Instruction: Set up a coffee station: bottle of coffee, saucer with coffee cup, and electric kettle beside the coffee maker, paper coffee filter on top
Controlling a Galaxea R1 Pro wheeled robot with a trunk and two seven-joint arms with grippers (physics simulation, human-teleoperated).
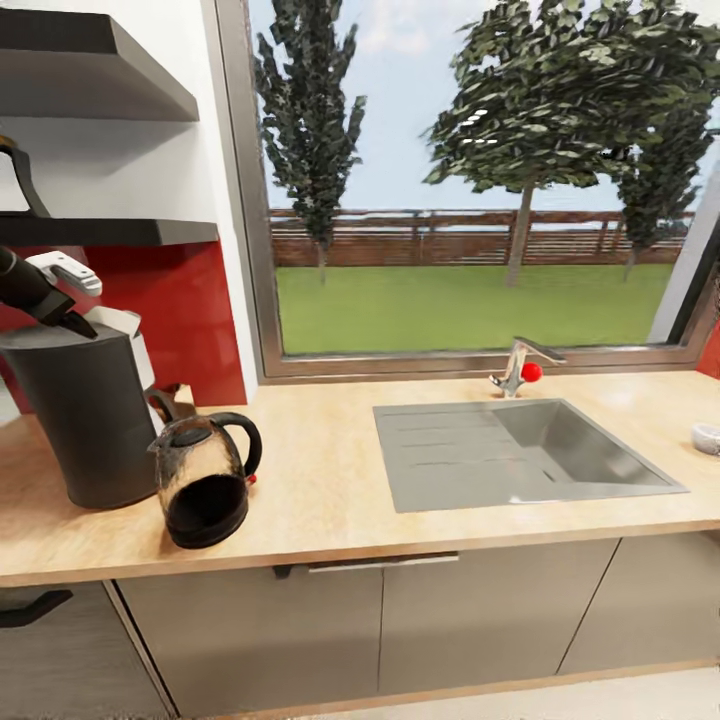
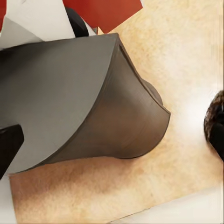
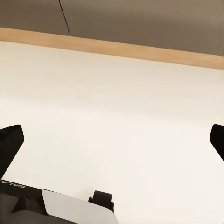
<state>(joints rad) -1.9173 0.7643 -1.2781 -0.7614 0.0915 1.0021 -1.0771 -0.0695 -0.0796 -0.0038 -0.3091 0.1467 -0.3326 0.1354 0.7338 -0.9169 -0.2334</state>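
The tall dark-grey coffee maker point(image 1: 90, 420) stands at the left end of the beige countertop point(image 1: 330, 480); its flat top point(image 2: 56, 93) lies right under my left wrist camera. My left gripper point(image 1: 68, 318) hovers at that top's back edge, with one dark finger point(image 2: 9, 149) at the frame edge, spread wide and holding nothing. A white sheet-like shape point(image 2: 32, 23) lies just behind the maker; I cannot tell what it is. The glass electric kettle point(image 1: 205, 480) sits right beside the maker, standing upright. My right gripper point(image 3: 112, 140) hangs open over pale floor.
A steel sink point(image 1: 520, 450) with a tap point(image 1: 515, 365) takes up the counter's right half. A small white rounded item point(image 1: 706, 437) is cut off at the right edge. Dark wall shelves point(image 1: 100, 230) hang above the maker, in front of a red backsplash point(image 1: 190, 310).
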